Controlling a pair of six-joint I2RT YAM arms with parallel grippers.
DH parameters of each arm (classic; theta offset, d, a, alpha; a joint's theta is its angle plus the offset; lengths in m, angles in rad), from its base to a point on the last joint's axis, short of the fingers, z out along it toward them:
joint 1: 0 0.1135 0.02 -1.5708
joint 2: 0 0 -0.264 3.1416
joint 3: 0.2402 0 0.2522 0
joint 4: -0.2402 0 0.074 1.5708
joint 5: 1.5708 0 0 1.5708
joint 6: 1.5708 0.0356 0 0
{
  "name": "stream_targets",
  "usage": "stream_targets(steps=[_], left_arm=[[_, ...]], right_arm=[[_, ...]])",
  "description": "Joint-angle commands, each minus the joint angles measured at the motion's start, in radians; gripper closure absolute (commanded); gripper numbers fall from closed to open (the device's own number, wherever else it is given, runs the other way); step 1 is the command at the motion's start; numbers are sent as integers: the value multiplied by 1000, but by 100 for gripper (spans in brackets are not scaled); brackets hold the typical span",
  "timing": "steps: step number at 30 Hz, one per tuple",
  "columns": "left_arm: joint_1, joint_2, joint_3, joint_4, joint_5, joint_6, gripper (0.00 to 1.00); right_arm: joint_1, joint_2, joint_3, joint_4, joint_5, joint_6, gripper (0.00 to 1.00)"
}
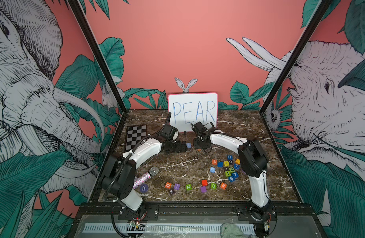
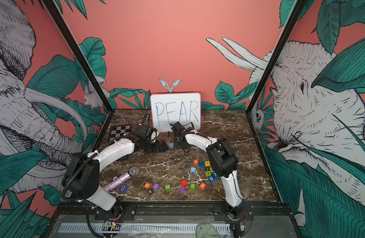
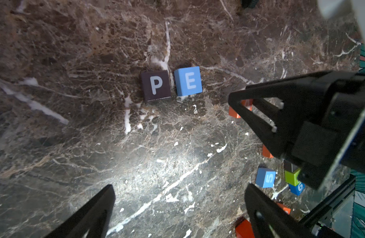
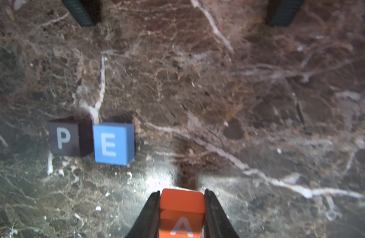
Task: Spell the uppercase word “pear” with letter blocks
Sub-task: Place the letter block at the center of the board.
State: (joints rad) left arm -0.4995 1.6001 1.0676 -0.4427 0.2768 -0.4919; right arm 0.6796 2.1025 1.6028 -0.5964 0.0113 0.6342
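Orange and close to the lens in the right wrist view, the A block (image 4: pixel 182 206) sat pinched between the two fingers of the right gripper (image 4: pixel 182 192). Its white capital faced up and the jaws were pressed flat against its opposite sides. No view showed whether its underside touched the tabletop (image 4: pixel 260 103). Near it, with a clear gap between, lay the light blue E block (image 4: pixel 112 144). Just beside that, on the side away from the A, lay the dark P block (image 4: pixel 63 140). Both rested flat on the marble with letters up, and the left wrist view showed only a thin gap between them. The left gripper (image 3: pixel 179 186) hung over the same patch with its jaws spread wide and nothing between them. Farther out, near the front edge, the orange R block (image 1: pixel 223 185) lay just beside a green D block (image 1: pixel 213 186) among other coloured cubes, well apart from the row. At the back stood the whiteboard (image 1: pixel 193 109) with PEAR written in blue. By my reading the task was about half done: P and E were placed in order, A was in hand and needed setting down close beside E, and R was not yet fetched.
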Motion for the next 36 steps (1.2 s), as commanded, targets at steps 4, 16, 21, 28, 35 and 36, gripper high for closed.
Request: stream_targets(steps=[4,16,21,28,35,36], left_arm=[[10,28,37,-4,4,17,1],[16,29,16,13,1,9,1],[17,27,15,16,3,9,1],[16,37,20,22,17,10,1],[17,42,23,27,23,9,1],[16,43,23,27,22,10,1]], right_arm=[[-12,61,78,-18,9,-23,68],[-22,129,162,-47,26,-42,68],[-25,155,194,-63,28,-48,68],[-24,177,221,-83,23,-50,68],[-25,184,235,-96,28,-52,68],[-25,185,236,-97,30,-52,68]])
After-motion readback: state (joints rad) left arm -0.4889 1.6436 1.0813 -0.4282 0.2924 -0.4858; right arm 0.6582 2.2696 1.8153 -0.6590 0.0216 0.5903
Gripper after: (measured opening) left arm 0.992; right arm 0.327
